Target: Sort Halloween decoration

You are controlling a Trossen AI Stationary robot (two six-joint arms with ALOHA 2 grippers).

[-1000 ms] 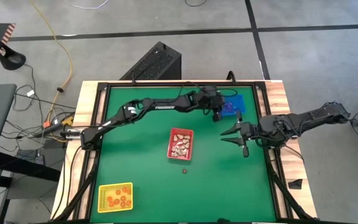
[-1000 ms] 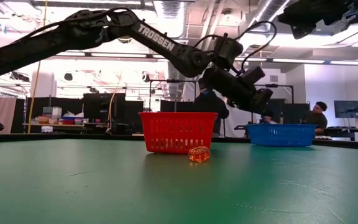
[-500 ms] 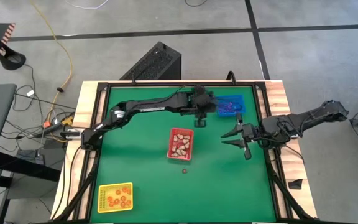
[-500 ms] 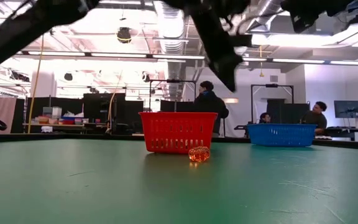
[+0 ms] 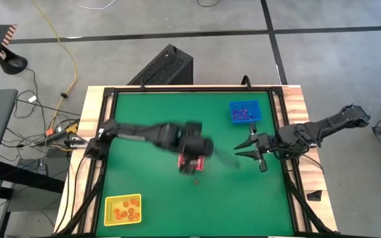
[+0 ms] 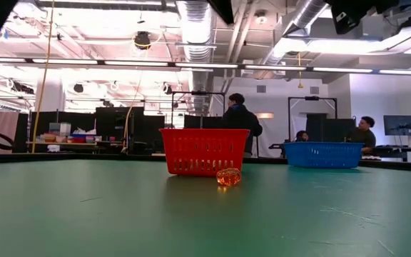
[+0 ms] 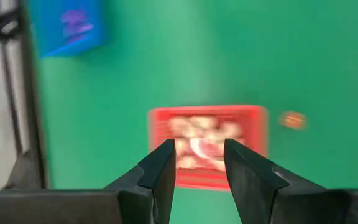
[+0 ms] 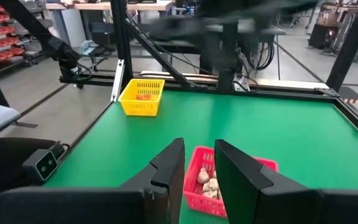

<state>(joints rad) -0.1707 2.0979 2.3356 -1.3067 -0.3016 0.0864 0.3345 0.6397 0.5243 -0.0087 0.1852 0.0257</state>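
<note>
My left gripper hovers blurred over the red tray at the table's middle, open, with nothing between its fingers. The red tray holds several cream trinkets. One orange trinket lies alone on the green mat just near of the red tray. The blue tray at the far right holds dark purple pieces. The yellow tray at the near left holds orange ones. My right gripper waits open at the table's right side, pointing toward the red tray.
The mat is framed by a black rail and wooden edges. Wide green mat lies free between the red tray and the yellow tray. People sit and stand in the room beyond the far edge.
My left gripper has swung from above the blue tray toward the table's middle and near side, rising out of the low view and tipping downward, and now hangs over the red tray. The trays and the lone orange trinket have stayed put.
</note>
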